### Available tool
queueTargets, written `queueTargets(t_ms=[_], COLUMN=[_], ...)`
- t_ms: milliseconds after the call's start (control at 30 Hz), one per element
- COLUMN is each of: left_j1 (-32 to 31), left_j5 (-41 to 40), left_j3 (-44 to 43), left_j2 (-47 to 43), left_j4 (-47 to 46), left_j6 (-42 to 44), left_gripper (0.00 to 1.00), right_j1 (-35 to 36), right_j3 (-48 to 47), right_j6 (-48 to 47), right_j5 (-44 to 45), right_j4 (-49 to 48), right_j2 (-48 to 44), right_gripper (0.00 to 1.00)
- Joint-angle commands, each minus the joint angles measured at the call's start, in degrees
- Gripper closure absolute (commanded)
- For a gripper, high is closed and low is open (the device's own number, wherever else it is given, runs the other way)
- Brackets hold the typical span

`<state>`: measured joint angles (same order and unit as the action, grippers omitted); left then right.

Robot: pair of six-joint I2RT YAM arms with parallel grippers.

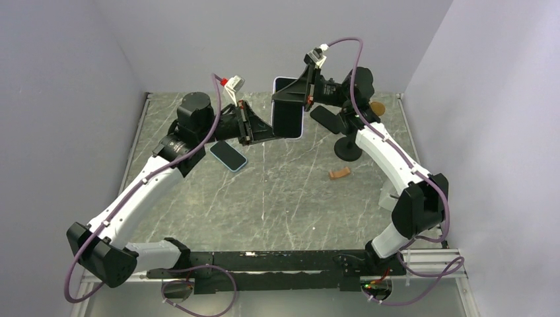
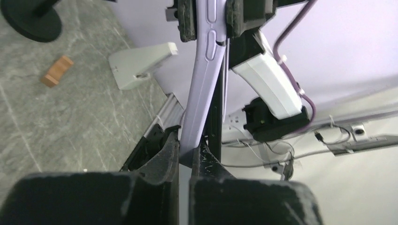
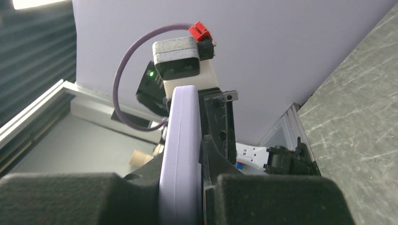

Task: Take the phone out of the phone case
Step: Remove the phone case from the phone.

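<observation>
Fingers (image 2: 155,161) of left gripper (image 1: 280,135) pinch purple phone case (image 1: 302,125) at its 7 o'clock corner; right gripper (image 1: 298,99) pinches across its upper part. Phone (image 1: 287,112) inside case, up in air. Step, I think: peeling case. Next: hold phone tight, pull case off gently.

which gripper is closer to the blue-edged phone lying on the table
Left. The left gripper is raised just beside the blue-edged phone, clamping the lilac-cased phone. The right gripper grips that phone's upper part, farther away.
</observation>
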<state>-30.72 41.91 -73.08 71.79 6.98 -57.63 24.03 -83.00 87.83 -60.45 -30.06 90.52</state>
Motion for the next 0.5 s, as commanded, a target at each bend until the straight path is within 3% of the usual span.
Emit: queueTargets(t_ms=[0, 33, 167, 267, 467], left_j1=[0.39, 0.06, -4.61, -4.81, -5.56], left_j5=[-25.86, -30.08, -61.79, -63.66, -59.74], left_j3=[1.75, 1.98, 1.81, 4.43, 9.98], left_j2=[5.59, 5.13, 3.76, 3.04, -1.29], left_j4=[10.51, 12.70, 25.90, 25.98, 21.09], left_j6=[5.02, 6.36, 11.96, 16.16, 17.66], left_gripper=[1.00, 1.00, 1.00, 1.00, 1.00], right_j1=[7.06, 7.03, 7.25, 7.32, 7.27], right_j3=[-6.26, -5.52, 0.44, 2.70, 3.24], right_j6=[4.58, 4.70, 13.59, 19.89, 31.50], right_j5=[3.28, 4.39, 8.66, 11.55, 15.40], right_j4=[4.84, 5.44, -3.91, -12.23, -26.35], right_j2=[-8.09, -8.40, -9.37, -9.64, -7.85], right_gripper=[1.00, 1.00, 1.00, 1.00, 1.00])
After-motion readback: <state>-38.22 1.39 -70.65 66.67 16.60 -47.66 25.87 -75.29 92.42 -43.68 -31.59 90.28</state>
